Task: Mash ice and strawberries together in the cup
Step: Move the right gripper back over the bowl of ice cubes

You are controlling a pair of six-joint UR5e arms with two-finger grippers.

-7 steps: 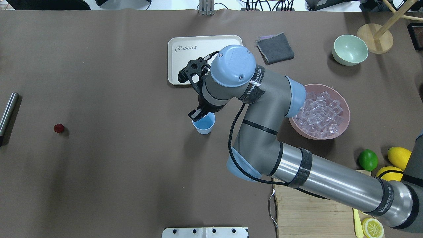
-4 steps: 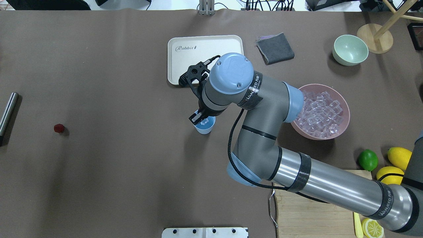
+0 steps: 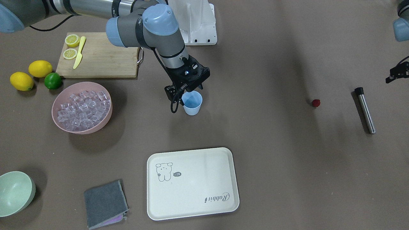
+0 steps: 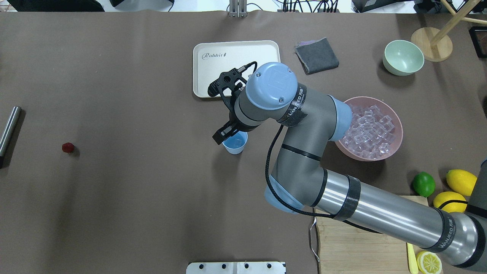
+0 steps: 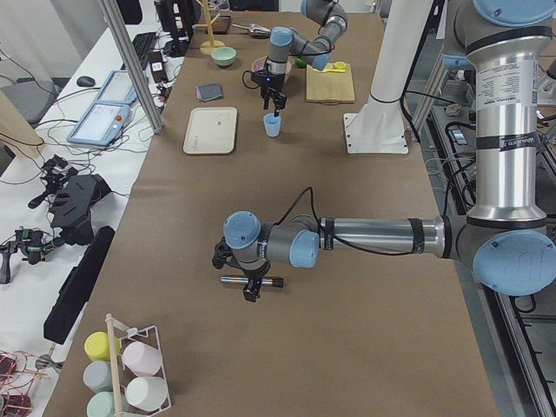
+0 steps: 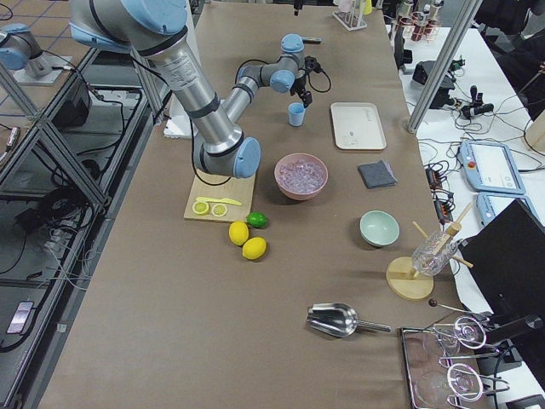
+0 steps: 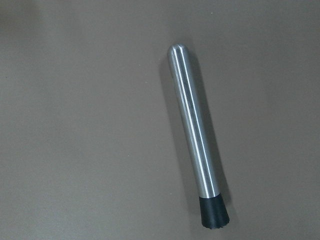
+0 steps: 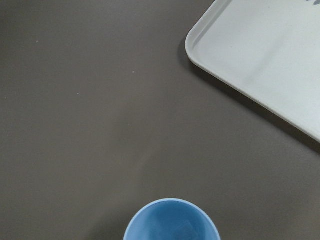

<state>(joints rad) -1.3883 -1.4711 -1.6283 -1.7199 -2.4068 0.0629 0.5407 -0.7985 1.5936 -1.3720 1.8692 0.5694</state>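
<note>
The light-blue cup [image 4: 234,144] stands upright mid-table, also in the front view [image 3: 192,103] and at the bottom of the right wrist view [image 8: 171,221]. One clear ice cube [image 4: 238,141] lies in it. My right gripper [image 4: 229,135] hovers just over its rim, open and empty, also seen in the front view [image 3: 188,91]. The rest of the ice [image 4: 367,129] is heaped in the pink bowl [image 4: 342,146]. The strawberry [image 4: 67,147] lies far left on the table. My left gripper [image 5: 248,285] hangs over a steel muddler [image 7: 192,135]; I cannot tell whether it is open or shut.
A cream tray [image 4: 228,57] lies just beyond the cup. A grey cloth [image 4: 317,56] and a pale green bowl [image 4: 403,58] sit at the far right. A lime [image 4: 423,183], lemons [image 4: 459,181] and a cutting board [image 4: 361,243] lie near right.
My right gripper's jaws have parted over the cup and an ice cube has dropped into it. The wrist has shifted slightly. The strawberry and the muddler have not moved.
</note>
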